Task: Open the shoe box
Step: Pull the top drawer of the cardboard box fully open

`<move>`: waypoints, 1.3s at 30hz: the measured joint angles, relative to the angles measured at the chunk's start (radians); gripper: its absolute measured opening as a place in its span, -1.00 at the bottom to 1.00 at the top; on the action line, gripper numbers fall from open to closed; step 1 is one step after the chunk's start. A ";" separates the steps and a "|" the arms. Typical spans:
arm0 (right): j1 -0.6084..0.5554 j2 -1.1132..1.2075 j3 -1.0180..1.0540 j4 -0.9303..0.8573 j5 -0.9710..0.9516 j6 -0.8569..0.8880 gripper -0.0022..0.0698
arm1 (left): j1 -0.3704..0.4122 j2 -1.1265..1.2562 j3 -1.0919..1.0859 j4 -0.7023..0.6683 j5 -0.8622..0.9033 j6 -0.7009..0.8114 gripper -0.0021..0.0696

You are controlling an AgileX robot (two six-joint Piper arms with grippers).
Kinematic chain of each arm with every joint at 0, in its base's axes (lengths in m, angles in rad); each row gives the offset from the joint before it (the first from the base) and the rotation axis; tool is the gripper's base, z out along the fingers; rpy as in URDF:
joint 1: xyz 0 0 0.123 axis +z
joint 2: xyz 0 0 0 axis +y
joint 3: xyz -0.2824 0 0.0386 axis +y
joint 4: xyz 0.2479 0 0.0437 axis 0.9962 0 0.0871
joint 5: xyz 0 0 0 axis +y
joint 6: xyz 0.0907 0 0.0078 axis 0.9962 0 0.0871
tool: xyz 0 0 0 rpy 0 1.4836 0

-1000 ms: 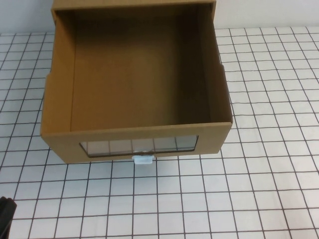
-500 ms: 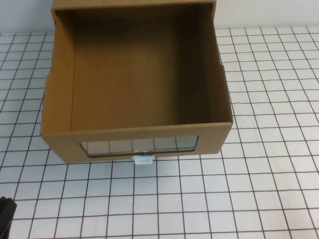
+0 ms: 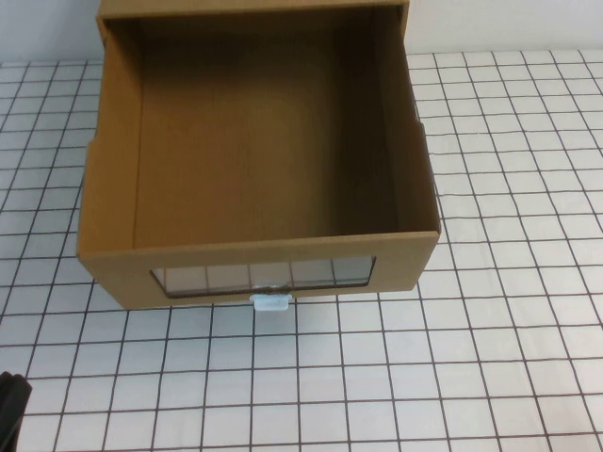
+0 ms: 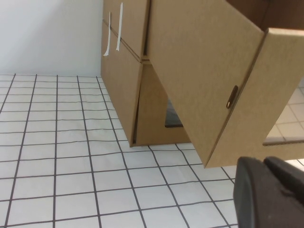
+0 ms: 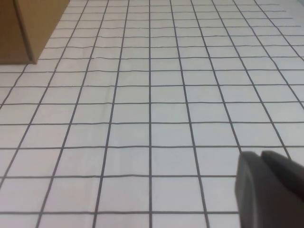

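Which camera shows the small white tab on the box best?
High view: the white tab shows whole, below the window. Neither wrist view catches it. The left gripper hangs near the box, right gripper over the gridded table.

A white gridded table (image 3: 509, 377) carries the open cardboard shoe box (image 3: 254, 141).

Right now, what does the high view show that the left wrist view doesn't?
Only the high view: the whole empty inside of the shoe box, its whole front window and white tab. Only the left wrist view: two white tape strips and a small slot on the box's outer side. Both: the box, the grid table and the left gripper, low off the box's front left corner. The right gripper, shut, appears in neither; it hovers right of the box.
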State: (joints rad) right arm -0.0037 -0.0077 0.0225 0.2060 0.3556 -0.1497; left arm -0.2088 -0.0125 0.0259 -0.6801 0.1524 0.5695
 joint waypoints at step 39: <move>0.000 -0.002 0.000 -0.003 0.001 0.000 -0.98 | 0.097 0.000 0.001 0.827 0.233 -0.706 -0.95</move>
State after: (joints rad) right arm -0.0037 -0.0093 0.0225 0.2034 0.3563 -0.1497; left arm -0.1115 -0.0125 0.0272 0.1469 0.3859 -0.1361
